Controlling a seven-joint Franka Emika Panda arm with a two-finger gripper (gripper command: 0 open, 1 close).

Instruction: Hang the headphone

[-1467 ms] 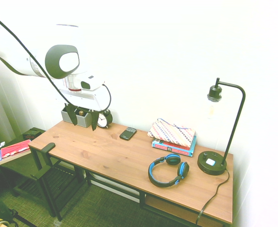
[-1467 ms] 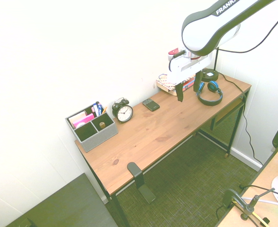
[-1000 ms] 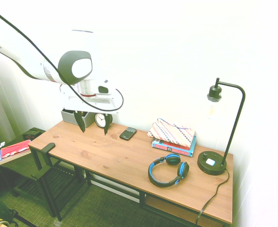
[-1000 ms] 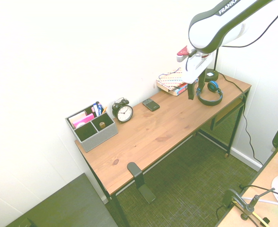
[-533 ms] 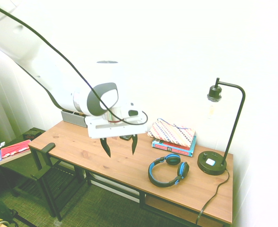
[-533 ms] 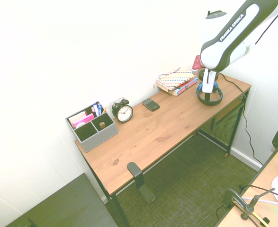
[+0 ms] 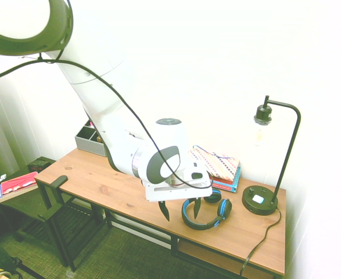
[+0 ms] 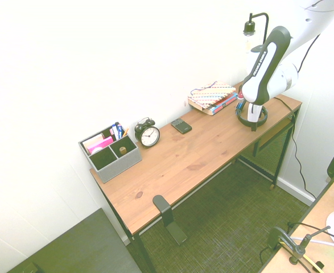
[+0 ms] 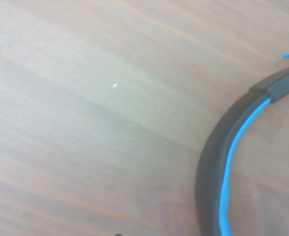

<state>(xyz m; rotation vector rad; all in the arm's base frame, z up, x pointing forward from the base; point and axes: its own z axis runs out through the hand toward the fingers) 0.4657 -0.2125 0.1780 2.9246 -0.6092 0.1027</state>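
The headphone (image 7: 212,218) lies flat on the wooden desk (image 7: 100,183), near the lamp end; its ear cups are black and its black headband is trimmed blue. My gripper (image 7: 180,209) hangs well above the desk at the headband's curved side. It is open, one finger on either side of the band's arc, and holds nothing. In the second exterior view the arm covers most of the headphone (image 8: 260,120), and the gripper (image 8: 248,115) is down over it. The wrist view shows the blue-trimmed headband (image 9: 218,167) curving over bare wood.
A black desk lamp (image 7: 260,200) stands right of the headphone. A striped pouch on books (image 7: 216,165) lies behind it. A phone (image 8: 181,125), alarm clock (image 8: 148,134) and grey organizer (image 8: 111,151) line the wall. A black bracket (image 8: 162,206) sticks out at the desk's far end.
The arm has swept from the organizer end across the desk to the headphone and come down over it. The gripper stayed open throughout.
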